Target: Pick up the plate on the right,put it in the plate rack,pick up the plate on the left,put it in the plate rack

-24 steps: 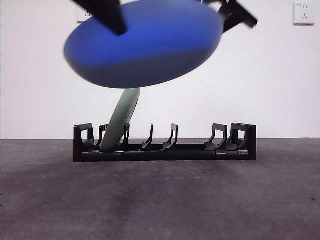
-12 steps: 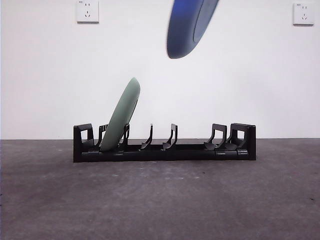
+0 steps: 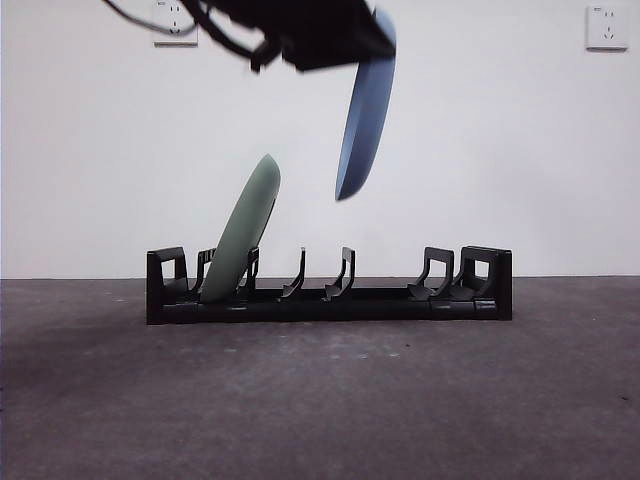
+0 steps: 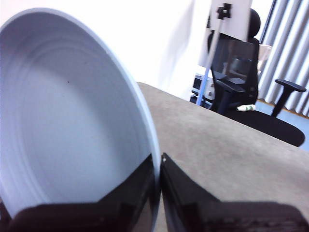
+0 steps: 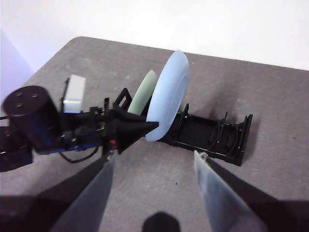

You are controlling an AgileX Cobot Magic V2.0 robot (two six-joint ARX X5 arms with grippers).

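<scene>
Blue plate (image 3: 364, 120) held on edge above plate rack (image 3: 330, 285) mid-slots, right of the racked green plate (image 3: 242, 232). Left gripper (image 4: 158, 169) fingers clamped on its rim. Right gripper (image 5: 153, 166) fingers spread, idle. Risk: tilt mismatch, rim hits a prong, plate skids onto surface (image 3: 320, 400).

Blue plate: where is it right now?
In the front view the blue plate hangs on edge above the plate rack, right of the racked green plate, pinched at its rim by the left end effector.

The left pincer (image 4: 158, 193) is clamped shut high up, while the right pincer (image 5: 152, 193) hangs parted.
</scene>
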